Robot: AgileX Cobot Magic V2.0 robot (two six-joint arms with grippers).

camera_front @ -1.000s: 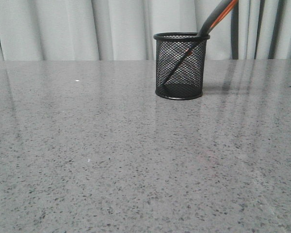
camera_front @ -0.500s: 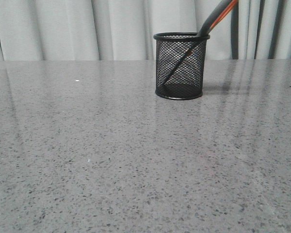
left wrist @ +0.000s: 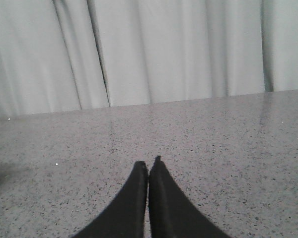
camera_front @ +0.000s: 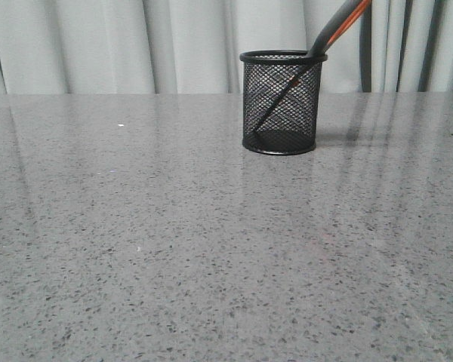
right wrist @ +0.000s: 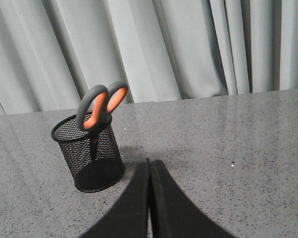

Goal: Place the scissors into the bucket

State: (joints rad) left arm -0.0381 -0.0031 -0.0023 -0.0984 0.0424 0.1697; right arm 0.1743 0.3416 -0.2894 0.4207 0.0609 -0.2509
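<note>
The bucket (camera_front: pixel 279 102), a black wire-mesh cup, stands upright on the grey table at the back, right of centre. The scissors (camera_front: pixel 336 26) stand in it, blades down inside the mesh, grey-and-orange handles leaning out over the rim to the right. In the right wrist view the bucket (right wrist: pixel 89 158) and the scissors' handles (right wrist: pixel 100 106) lie just beyond my right gripper (right wrist: pixel 149 162), which is shut and empty, apart from the cup. My left gripper (left wrist: pixel 148 165) is shut and empty over bare table. Neither gripper shows in the front view.
A grey speckled stone table (camera_front: pixel 174 249) fills the front view. Pale curtains (camera_front: pixel 136 45) hang behind its far edge. A small white speck (camera_front: pixel 120 125) lies on the table at the back left.
</note>
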